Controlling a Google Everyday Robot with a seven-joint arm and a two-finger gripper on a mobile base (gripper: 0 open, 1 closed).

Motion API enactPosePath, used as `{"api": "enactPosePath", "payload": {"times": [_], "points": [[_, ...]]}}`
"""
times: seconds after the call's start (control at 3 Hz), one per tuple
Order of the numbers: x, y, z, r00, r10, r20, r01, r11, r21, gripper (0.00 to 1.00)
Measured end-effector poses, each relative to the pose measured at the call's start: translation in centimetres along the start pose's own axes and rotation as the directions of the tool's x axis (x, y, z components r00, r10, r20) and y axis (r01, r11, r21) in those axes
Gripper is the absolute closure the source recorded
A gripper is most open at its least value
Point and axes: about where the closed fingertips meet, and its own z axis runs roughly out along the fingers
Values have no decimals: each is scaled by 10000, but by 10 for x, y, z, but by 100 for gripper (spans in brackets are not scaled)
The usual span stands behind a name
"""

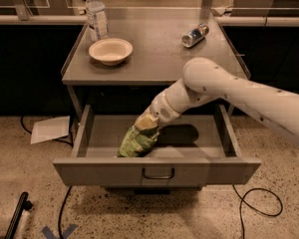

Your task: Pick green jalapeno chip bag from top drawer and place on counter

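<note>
The green jalapeno chip bag (136, 143) stands tilted in the open top drawer (157, 169), left of the middle and near the front panel. My gripper (147, 124) reaches down into the drawer from the right and is shut on the bag's top edge. The white arm crosses over the drawer's right half and throws a shadow on the drawer floor. The counter (154, 59) lies above and behind the drawer.
On the counter stand a water bottle (96, 19) at the back left, a cream bowl (110, 51) in front of it, and a silver can (195, 35) lying at the back right. A sheet of paper (50, 129) and cables lie on the floor.
</note>
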Motion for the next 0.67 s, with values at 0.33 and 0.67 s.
{"api": "enactPosePath", "payload": {"times": [0.33,0.67], "points": [[-18,19,-80,9884,-774,1305,721,9964,445,100],[-35,35,-163,9714,-1568,1781,1301,9796,1530,100]]}}
